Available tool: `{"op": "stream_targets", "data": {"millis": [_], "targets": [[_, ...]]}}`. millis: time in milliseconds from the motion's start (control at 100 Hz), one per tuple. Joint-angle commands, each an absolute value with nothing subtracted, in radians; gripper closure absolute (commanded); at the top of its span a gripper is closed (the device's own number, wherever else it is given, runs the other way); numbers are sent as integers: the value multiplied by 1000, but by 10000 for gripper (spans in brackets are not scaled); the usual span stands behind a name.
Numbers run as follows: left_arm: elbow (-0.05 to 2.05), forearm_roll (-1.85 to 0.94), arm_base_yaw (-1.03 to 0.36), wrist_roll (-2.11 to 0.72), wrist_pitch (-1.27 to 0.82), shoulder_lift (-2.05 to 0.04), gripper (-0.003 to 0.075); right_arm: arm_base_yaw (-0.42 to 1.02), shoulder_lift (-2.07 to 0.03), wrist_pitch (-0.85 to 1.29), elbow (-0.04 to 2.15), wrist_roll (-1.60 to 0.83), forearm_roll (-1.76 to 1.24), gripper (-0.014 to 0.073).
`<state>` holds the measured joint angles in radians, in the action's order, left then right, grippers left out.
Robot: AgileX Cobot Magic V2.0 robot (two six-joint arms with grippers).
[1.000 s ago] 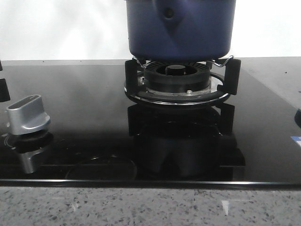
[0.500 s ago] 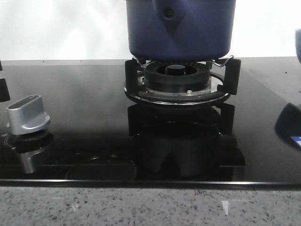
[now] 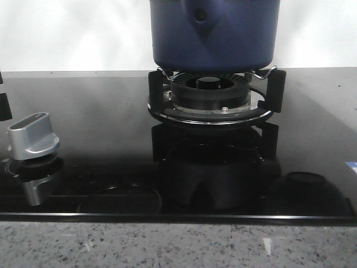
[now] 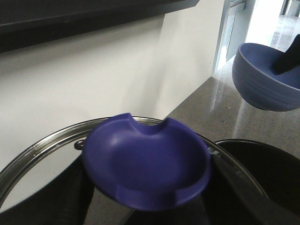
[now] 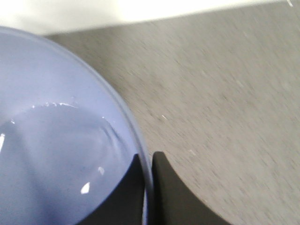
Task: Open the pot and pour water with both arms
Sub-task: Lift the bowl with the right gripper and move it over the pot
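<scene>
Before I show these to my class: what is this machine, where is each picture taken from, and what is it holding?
It is a robot with two arms, each ending in a two-fingered gripper, with a camera on each wrist. The front picture looks forward over a black glass cooktop, where a dark blue pot stands on a gas burner; a silver dial sits to the left. The left wrist picture shows the left gripper around the blue knob of a glass lid. The right wrist picture shows the right gripper pinching the rim of a blue bowl holding water.
</scene>
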<state>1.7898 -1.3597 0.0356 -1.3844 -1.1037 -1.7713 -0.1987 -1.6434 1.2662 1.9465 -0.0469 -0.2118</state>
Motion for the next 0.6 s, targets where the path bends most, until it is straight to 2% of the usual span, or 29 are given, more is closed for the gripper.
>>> {"op": "stream_targets", "data": {"millis": [0,250,590], "targets": [[1830,-1462,37,-1376,-1080,-1711,489,-163,-1636,1308,2052,-36,-261,638],[1830,-1462,37,-1376,-1077,-1711,489,-46,-1720,1299,2162,-36,-282,638],[1830,-1462,37,-1376,-1075,-1711,489,103,-1733,1131,2161,-65,-285,638]]}}
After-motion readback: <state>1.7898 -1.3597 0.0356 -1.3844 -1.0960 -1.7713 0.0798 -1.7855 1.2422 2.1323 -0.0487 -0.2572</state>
